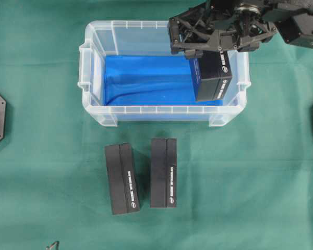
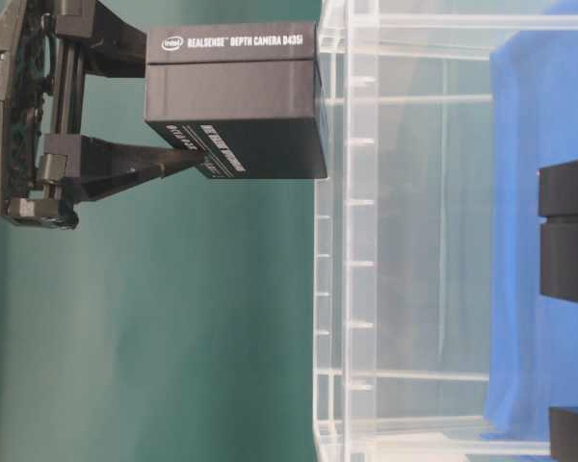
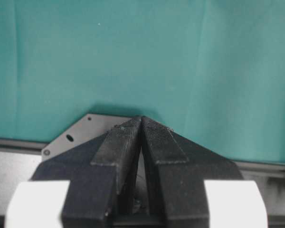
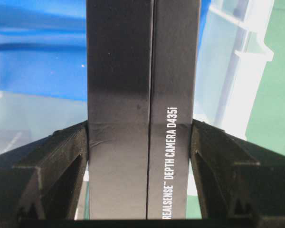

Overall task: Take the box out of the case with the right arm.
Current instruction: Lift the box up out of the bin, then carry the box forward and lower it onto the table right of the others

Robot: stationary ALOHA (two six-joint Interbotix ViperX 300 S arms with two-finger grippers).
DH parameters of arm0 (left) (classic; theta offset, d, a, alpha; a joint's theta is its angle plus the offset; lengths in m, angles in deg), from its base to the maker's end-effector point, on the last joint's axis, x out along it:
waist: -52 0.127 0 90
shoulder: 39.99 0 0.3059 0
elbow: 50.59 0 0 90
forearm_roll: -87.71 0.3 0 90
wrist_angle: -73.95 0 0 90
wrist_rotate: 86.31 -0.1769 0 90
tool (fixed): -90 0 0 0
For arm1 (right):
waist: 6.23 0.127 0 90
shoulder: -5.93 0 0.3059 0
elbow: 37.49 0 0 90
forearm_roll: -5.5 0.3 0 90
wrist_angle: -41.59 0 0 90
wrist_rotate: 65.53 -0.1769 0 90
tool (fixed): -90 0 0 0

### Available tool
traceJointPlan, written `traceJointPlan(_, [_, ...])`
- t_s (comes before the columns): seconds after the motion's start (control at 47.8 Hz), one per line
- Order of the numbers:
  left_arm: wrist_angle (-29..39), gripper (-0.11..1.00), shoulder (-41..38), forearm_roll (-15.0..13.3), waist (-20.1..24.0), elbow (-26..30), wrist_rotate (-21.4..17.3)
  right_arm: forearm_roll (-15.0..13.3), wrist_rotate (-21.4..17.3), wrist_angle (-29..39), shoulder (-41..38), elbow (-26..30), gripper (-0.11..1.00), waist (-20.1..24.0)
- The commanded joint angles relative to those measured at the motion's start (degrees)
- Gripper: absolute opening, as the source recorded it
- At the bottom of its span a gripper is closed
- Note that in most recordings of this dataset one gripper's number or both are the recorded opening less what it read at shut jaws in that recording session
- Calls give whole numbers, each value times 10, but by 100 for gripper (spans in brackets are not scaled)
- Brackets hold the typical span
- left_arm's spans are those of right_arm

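Left gripper: tips pressed together, nothing held, over green cloth. Case mid-table. Right gripper: jaws wide, clamped on box, raised over case's right end. Box: stiff cardboard, looks light, smooth faces may slip; long flat sides best hold.

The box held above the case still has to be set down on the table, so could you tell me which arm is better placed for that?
The right. Its right gripper already clamps the box above the case; the left gripper is shut, over bare green cloth.
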Motion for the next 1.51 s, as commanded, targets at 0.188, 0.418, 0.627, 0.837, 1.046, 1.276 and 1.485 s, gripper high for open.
traceJointPlan(0.188, [-2, 0, -3, 2, 1, 4, -1, -2, 0, 1, 21, 18, 66, 4])
traceJointPlan(0.418, [-3, 0, -3, 1, 1, 4, -1, -2, -6, 2, 21, 17, 66, 13])
traceJointPlan(0.627, [-2, 0, -3, 2, 1, 4, -1, -3, -39, 18, 21, 18, 66, 47])
traceJointPlan(0.837, [-2, 0, -4, 2, 1, 4, -1, -3, -94, 25, 21, 18, 66, 104])
traceJointPlan(1.046, [-3, 0, -6, 2, 1, 5, -1, -4, -161, 25, 20, 18, 66, 168])
traceJointPlan(1.276, [-3, 0, -8, 2, 1, 5, 1, -4, -239, 25, 18, 18, 66, 241])
traceJointPlan(1.485, [-2, 0, -9, 1, 1, 5, 1, -4, -307, 25, 14, 22, 66, 297])
